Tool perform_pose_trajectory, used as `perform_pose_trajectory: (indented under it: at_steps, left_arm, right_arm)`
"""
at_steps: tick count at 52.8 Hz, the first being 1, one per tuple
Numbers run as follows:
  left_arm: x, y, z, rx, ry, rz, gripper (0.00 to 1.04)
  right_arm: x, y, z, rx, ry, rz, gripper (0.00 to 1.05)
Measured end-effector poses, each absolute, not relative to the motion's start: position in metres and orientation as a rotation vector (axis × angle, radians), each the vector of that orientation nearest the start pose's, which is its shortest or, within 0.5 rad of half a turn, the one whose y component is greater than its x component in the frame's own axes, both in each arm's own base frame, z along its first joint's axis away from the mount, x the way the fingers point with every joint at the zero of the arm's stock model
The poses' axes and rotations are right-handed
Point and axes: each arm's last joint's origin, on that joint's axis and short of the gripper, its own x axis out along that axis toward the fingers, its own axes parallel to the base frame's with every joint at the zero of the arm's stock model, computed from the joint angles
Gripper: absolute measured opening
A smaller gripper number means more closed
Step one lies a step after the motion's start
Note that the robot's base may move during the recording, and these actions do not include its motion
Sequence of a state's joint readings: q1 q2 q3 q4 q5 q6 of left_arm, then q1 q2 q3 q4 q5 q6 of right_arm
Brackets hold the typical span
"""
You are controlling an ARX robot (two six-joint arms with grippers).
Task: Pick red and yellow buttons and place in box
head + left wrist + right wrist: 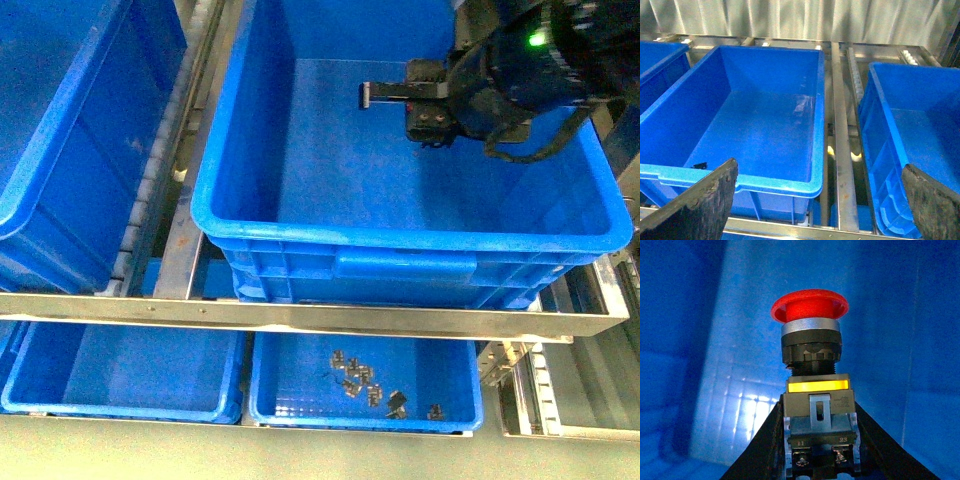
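Note:
The red button (810,310) has a red mushroom cap on a black body with a yellow band. My right gripper (817,420) is shut on its block body, cap pointing away from the wrist. In the front view the right gripper (385,95) hangs inside the top of the box (400,232), a deep blue crate, near its far right side. My left gripper (815,210) is open with nothing between its dark fingers (695,205); it faces the gap between two blue crates and does not show in the front view. The yellow button is out of view.
A second deep crate (60,200) stands at the left on the metal rack (300,312). Below it, a shallow tray (465,400) holds several small grey parts (365,385), beside another tray (120,405). Yellow bits (832,149) show through the gap between the crates.

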State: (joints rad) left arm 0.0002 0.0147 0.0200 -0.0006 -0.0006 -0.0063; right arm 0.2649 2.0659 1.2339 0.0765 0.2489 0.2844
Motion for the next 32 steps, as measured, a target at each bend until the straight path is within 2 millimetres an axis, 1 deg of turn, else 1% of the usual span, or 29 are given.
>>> perform_pose_trajectory:
  at_steps: [1,3,4,5,8,16,20,26,27,32]
  left_arm:
    - [0.097,0.000,0.169,-0.006,-0.005,0.000,0.96]
    - [0.097,0.000,0.169,-0.007,-0.005,0.000,0.97]
    - [0.097,0.000,0.169,-0.006,-0.005,0.000,0.97]
    - [0.097,0.000,0.169,-0.006,-0.005,0.001,0.97]
    - [0.097,0.000,0.169,-0.006,-0.005,0.001,0.97]
    - [0.097,0.000,0.169,-0.006,-0.005,0.000,0.97]
    - [0.097,0.000,0.169,-0.006,-0.005,0.000,0.97]
    - [0.097,0.000,0.169,-0.006,-0.005,0.001,0.97]
    - [0.097,0.000,0.169,-0.007,-0.005,0.001,0.97]
    - [0.097,0.000,0.169,-0.006,-0.005,0.000,0.97]
  right_arm:
    - [0.416,0.105,0.127,0.085,0.730,-0.096,0.26]
    - [0.432,0.106,0.123,0.104,0.736,-0.147,0.26]
    - [0.436,0.106,0.121,0.103,0.738,-0.157,0.26]
    - [0.447,0.107,0.119,0.120,0.744,-0.192,0.26]
    - [0.472,0.109,0.112,0.140,0.750,-0.251,0.26]
    - [0.513,0.118,0.101,0.170,0.745,-0.300,0.26]
    - [0.524,0.122,0.096,0.170,0.742,-0.308,0.26]
    - [0.531,0.128,0.090,0.169,0.761,-0.296,0.27]
    - [0.531,0.130,0.090,0.170,0.764,-0.288,0.30]
    - [0.532,0.135,0.088,0.173,0.729,-0.236,0.52]
